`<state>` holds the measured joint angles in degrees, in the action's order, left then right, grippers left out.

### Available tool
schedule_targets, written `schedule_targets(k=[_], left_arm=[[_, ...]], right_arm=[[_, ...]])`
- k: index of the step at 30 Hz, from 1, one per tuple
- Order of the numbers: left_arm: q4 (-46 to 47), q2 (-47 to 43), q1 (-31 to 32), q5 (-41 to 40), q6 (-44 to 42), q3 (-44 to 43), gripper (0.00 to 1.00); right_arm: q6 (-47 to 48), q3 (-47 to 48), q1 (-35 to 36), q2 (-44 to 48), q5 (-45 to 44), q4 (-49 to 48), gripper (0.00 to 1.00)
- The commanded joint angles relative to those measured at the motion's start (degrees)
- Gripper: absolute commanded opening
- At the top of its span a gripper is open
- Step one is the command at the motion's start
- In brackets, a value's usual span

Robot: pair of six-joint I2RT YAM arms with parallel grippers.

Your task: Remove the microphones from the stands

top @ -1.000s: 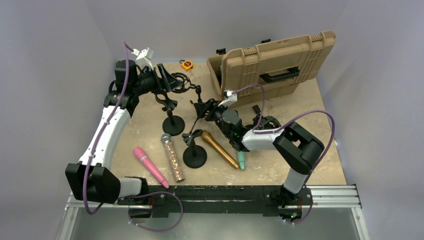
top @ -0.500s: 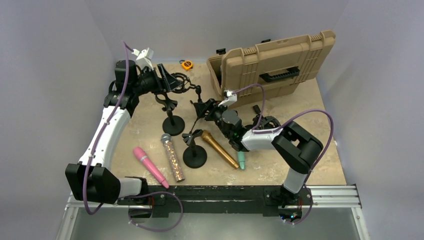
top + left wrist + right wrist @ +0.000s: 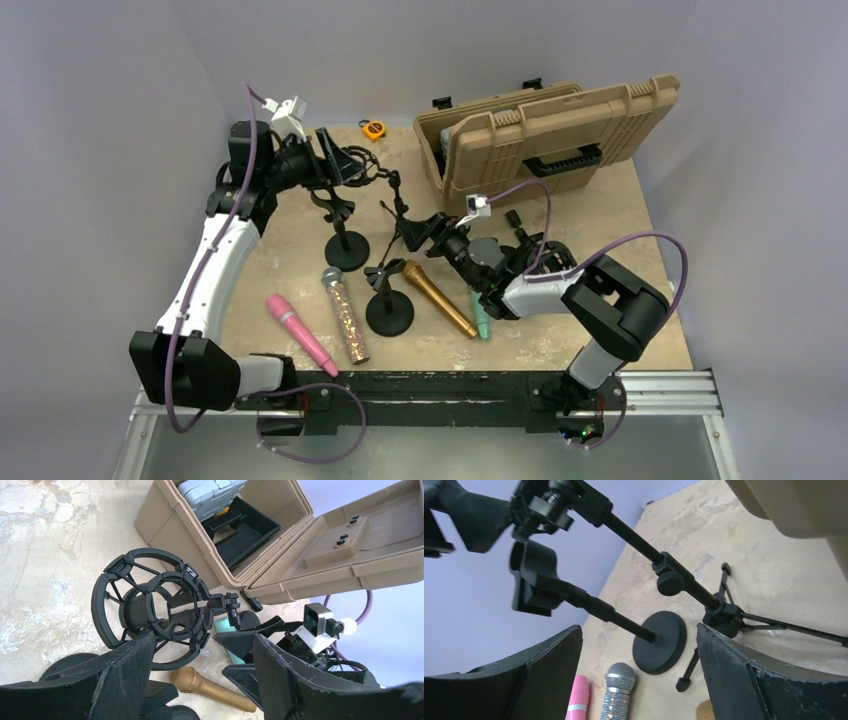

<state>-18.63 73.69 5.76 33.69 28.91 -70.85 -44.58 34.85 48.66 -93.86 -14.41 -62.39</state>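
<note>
The bench carries an open tan case, which stands beyond the right tool and off to its right. The left tool hangs above the bench with its jaws apart. The shock mount of the tripod stand sits just ahead of its fingertips. One finger overlaps the ring's edge, and whether they touch cannot be told. The right tool's jaws are spread wide around nothing. The rear round-base stand sits on the left tool's near side, and the front round-base stand is on the right tool's near side. The gold microphone lies flat on the bench just nearer than the right tool, its head beside the front stand. A teal microphone lies just right of the gold one. A glitter microphone and a pink microphone lie farther left. An orange tape measure sits beyond the left tool.
</note>
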Motion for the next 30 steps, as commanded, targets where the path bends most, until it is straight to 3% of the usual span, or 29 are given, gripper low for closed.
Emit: schedule_targets(k=[1,6,13,19,23,30], left_arm=[[-5.1,-1.8,0.3,-3.0,-2.9,0.1,0.71],[-11.2,-4.5,4.1,-14.7,-10.4,-2.7,0.81],[-21.0,-5.6,14.2,-34.7,-17.0,-12.3,0.81],[-24.6,-3.8,14.3,-35.6,-15.7,-16.5,0.87],[-23.9,-2.2,16.8,-26.9,-20.6,-20.5,0.73],[-26.9,8.2,23.1,-29.7,-27.7,-27.6,0.69]], right_arm=[[-2.2,0.7,-0.5,0.1,3.3,-7.8,0.83],[-6.0,-0.6,-0.5,0.6,4.7,-11.3,0.84],[-4.3,0.1,-0.5,1.5,5.7,-9.6,0.85],[-0.8,1.3,-0.4,2.1,7.1,-6.7,0.85],[-1.9,0.6,-0.5,4.2,8.3,-6.8,0.84],[-1.0,-0.6,-0.5,8.9,8.0,-5.4,0.83]])
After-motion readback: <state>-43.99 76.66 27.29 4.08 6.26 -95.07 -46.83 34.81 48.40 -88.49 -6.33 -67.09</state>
